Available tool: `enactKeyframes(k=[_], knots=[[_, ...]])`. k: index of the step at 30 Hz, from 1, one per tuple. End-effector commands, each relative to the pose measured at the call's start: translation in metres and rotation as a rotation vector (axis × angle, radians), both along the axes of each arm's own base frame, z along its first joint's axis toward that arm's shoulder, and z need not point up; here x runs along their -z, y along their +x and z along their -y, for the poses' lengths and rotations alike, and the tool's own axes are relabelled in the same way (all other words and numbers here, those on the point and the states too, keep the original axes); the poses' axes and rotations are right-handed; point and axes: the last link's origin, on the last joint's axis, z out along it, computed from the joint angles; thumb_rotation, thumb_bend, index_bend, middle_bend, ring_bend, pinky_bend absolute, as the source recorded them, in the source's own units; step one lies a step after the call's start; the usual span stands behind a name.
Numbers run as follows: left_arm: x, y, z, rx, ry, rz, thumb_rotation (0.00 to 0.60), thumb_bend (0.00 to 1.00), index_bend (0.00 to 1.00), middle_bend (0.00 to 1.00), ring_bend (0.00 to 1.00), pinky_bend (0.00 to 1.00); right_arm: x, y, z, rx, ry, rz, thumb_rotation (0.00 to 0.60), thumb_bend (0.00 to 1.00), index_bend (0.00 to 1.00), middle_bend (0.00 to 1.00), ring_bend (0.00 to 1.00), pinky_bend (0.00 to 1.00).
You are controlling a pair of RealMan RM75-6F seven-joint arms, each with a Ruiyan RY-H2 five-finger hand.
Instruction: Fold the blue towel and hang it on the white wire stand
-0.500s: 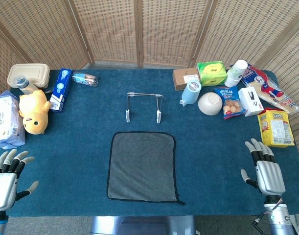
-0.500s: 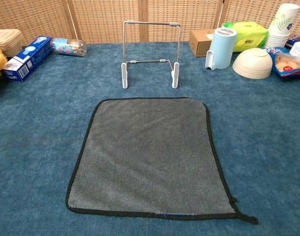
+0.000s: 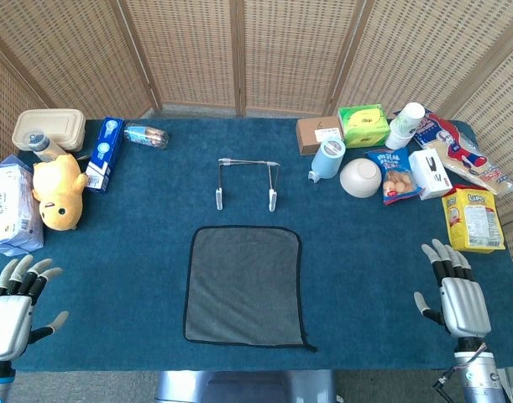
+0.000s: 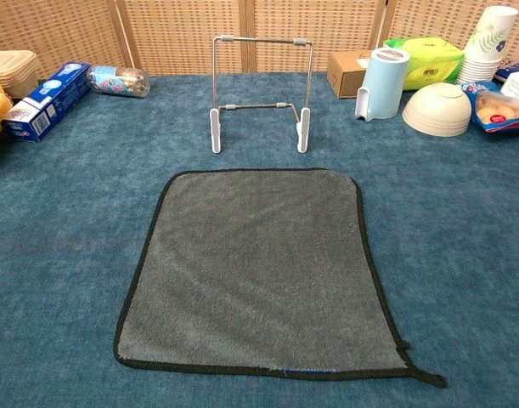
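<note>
Nothing is done yet: the grey black-edged towel (image 3: 243,285) lies flat before the white wire stand (image 3: 247,183), left hand (image 3: 13,304) and right hand (image 3: 456,294) both empty with spread fingers.

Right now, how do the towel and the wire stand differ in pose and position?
The towel lies flat and fully spread on the cloth; the wire stand rises upright on its two feet. The towel is nearer the robot, the stand beyond its far edge, apart from it. The towel looks grey with dark trim; the stand is thin pale wire. Neither is touched by a hand.
</note>
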Motion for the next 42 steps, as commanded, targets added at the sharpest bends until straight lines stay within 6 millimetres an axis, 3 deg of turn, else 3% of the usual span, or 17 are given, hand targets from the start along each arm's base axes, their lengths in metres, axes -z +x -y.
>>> enactKeyframes(k=[1,9,16,22,28,33,42], knots=[[-0.001,0.003,-0.005,0.002,-0.042,-0.01,0.6,0.3,0.25,0.19,0.09,0.04,-0.001,0.0,-0.001,0.002,-0.002,0.004,0.6,0.33,0.07,0.05,0.0,0.0],[0.014,0.025,-0.032,0.081,-0.206,-0.008,0.6,0.27,0.33,0.24,0.12,0.04,-0.008,-0.003,-0.007,0.029,-0.019,-0.004,0.6,0.33,0.04,0.05,0.0,0.0],[0.037,0.064,-0.063,0.235,-0.372,-0.013,0.6,0.25,0.35,0.24,0.12,0.04,-0.01,-0.004,-0.01,0.054,-0.022,-0.011,0.6,0.32,0.04,0.05,0.0,0.0],[0.07,0.104,-0.078,0.378,-0.507,0.013,0.6,0.25,0.34,0.23,0.12,0.04,-0.009,-0.006,-0.011,0.065,-0.018,-0.015,0.6,0.32,0.04,0.05,0.0,0.0],[0.106,0.135,-0.08,0.47,-0.594,0.042,0.6,0.25,0.3,0.21,0.11,0.04,-0.013,-0.011,-0.013,0.085,-0.024,-0.021,0.6,0.32,0.04,0.05,0.0,0.0],[0.143,0.157,-0.069,0.497,-0.689,0.109,0.6,0.25,0.26,0.18,0.09,0.04,-0.015,-0.017,-0.015,0.096,-0.025,-0.015,0.6,0.32,0.04,0.05,0.0,0.0],[0.186,0.173,-0.054,0.516,-0.691,0.092,0.6,0.25,0.24,0.17,0.07,0.04,-0.022,-0.028,-0.018,0.111,-0.03,-0.008,0.6,0.33,0.04,0.05,0.0,0.0]])
